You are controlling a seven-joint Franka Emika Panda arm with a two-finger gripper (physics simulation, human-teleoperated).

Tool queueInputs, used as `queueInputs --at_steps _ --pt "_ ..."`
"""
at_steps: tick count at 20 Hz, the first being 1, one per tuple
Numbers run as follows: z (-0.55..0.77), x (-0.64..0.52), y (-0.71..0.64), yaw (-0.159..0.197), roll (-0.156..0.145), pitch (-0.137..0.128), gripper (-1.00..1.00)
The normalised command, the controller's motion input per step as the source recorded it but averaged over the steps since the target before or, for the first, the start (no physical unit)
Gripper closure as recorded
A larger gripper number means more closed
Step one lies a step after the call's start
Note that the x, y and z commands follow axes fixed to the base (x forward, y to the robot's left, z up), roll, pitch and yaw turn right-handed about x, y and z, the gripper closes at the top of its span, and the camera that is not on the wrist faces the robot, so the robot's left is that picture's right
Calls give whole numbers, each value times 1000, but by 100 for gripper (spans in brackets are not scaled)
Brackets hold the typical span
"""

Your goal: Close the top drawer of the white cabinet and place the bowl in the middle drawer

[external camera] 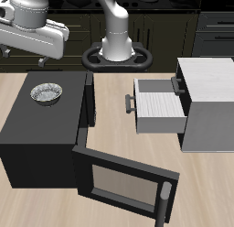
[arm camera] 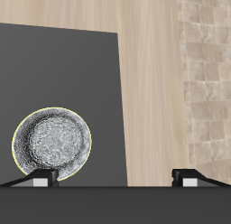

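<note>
Atop the black box (external camera: 37, 130), the bowl (external camera: 47, 93) sits near its back edge.

Boxy white-grey cabinet (external camera: 212, 107) with stacked drawers, upright on the wooden surface (external camera: 114, 102). Its middle white box drawer (external camera: 157, 104) with the short dark bar handle (external camera: 130, 102) is pulled well out, toward the black box; inside shows light and bare. Small round shiny silver metal bowl (external camera: 47, 93) with speckled inside sits upright on top of the black box (external camera: 41, 130), well apart from the cabinet, nothing touching it.
</note>
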Motion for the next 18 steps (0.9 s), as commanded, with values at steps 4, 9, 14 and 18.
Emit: queueInputs --at_steps 4,9,14,18 --pt "-344 101 -62 12 -4 47 -100" --pt "-177 -34 -128 -16 -21 24 -100" --pt "-168 26 -53 -16 -3 27 -100" --pt "-287 46 40 5 0 46 -100"
